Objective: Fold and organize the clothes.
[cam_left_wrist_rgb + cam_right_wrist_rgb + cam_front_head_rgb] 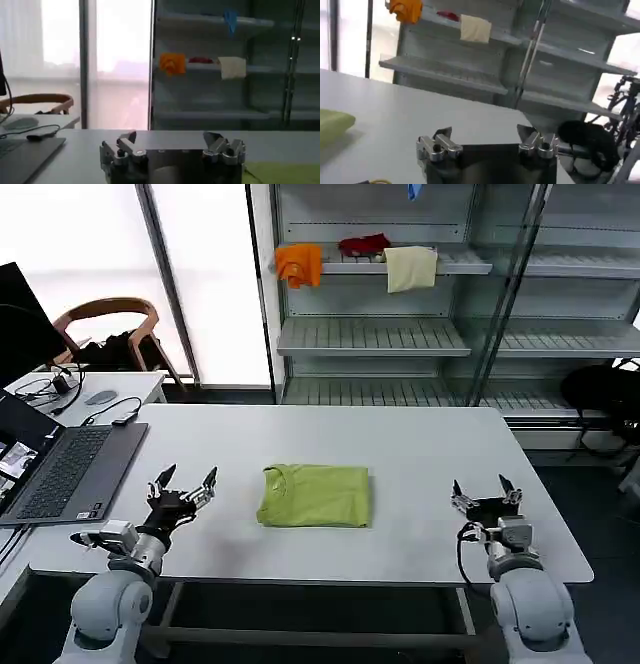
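T-shirt point(315, 495) lies folded mid-worktop point(420, 454). Left gripper point(184, 483) and right gripper point(484, 488) hover near front edge, fingers spread, empty.

White table point(420, 444) with two things on it.
A folded lime T-shirt point(315, 495) lies mid-surface toward the front edge; a laptop point(70, 469) sits at the left edge.

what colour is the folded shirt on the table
Plain lime green; the shirt shows best in the head view, lying folded between the two grippers.

Bare table point(420, 444) rings the folded T-shirt point(315, 495) — laptop point(70, 469) crowds the left.
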Controlling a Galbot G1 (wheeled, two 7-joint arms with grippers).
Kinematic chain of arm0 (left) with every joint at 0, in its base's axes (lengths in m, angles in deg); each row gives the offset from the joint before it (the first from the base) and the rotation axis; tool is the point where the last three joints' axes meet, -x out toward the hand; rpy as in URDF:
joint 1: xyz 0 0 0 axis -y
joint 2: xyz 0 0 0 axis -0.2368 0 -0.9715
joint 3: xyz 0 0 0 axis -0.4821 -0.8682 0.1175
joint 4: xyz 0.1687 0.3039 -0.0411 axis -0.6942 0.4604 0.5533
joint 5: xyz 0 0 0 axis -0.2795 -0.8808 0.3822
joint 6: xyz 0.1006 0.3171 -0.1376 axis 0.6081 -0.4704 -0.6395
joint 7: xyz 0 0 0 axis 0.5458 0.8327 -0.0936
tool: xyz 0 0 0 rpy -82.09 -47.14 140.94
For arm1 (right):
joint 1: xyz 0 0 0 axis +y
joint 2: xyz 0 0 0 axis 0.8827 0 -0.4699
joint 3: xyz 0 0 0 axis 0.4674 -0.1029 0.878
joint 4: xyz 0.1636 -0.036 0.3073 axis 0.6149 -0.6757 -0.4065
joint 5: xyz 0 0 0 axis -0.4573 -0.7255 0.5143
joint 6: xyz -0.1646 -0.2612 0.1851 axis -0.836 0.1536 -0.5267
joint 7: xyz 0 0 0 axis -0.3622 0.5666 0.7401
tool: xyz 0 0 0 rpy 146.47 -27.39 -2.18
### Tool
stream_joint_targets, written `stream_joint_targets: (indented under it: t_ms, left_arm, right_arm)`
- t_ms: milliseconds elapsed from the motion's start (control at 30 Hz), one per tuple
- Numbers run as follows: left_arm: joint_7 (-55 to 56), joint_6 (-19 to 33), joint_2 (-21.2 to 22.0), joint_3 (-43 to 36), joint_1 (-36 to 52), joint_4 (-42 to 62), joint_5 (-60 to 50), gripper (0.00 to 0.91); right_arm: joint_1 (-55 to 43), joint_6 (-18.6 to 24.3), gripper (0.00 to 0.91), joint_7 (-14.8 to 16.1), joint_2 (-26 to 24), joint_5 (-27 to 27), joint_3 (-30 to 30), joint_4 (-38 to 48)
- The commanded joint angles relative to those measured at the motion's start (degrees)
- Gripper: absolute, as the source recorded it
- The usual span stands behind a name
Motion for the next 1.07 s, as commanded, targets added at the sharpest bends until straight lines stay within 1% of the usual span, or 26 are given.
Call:
stream_joint_targets:
  t_ms: [33, 67, 133, 200, 233, 300, 467, 533, 633, 900, 1067]
  left_arm:
    - [0.2, -1.1, -0.5, 0.6, -0.7, -1.2, 2.9, 0.907]
    - [0.3, -1.2, -0.5, 0.7, -0.7, -1.3, 3.2, 0.907]
    - [0.3, -1.6, -0.5, 0.7, -0.9, -1.6, 3.2, 0.907]
    - [0.3, -2.1, -0.5, 0.5, -1.1, -1.9, 3.3, 0.907]
    - [0.3, -2.4, -0.5, 0.3, -1.3, -2.1, 3.2, 0.907]
    - [0.2, -3.1, -0.5, 0.0, -1.6, -2.5, 3.1, 0.907]
    - [0.2, -3.4, -0.1, -0.8, -1.6, -2.8, 2.7, 0.907]
    - [0.2, -3.3, 0.0, -1.1, -1.7, -2.9, 2.7, 0.907]
    - [0.1, -3.5, -0.1, -1.5, -2.3, -3.3, 2.4, 0.907]
    - [0.1, -3.4, 0.2, -1.8, -2.4, -3.1, 1.7, 0.907]
    - [0.1, -3.1, 0.1, -1.9, -2.3, -2.7, 1.7, 0.907]
  right_arm:
    - [2.6, -0.2, 0.907, 6.0, -2.9, 1.3, 4.2, -4.2]
    - [2.6, -0.2, 0.907, 5.9, -2.9, 1.5, 4.1, -4.3]
    - [2.6, -0.7, 0.907, 6.0, -2.8, 3.5, 4.2, -4.5]
    - [2.4, -1.8, 0.907, 6.1, -2.7, 6.7, 4.5, -4.5]
    - [2.4, -2.0, 0.907, 6.7, -2.7, 7.0, 4.7, -4.4]
    - [2.5, -2.1, 0.907, 6.7, -2.6, 7.6, 4.7, -4.1]
    - [2.5, -1.9, 0.907, 6.5, -2.4, 7.9, 4.6, -3.5]
    - [2.4, -1.9, 0.907, 6.1, -2.2, 9.1, 4.6, -3.5]
    - [2.5, -1.2, 0.907, 6.2, -1.9, 9.3, 4.4, -3.6]
    - [2.5, -1.2, 0.907, 6.6, -1.5, 8.9, 3.7, -4.2]
    - [2.6, -2.2, 0.907, 6.0, -1.1, 8.3, 2.8, -4.6]
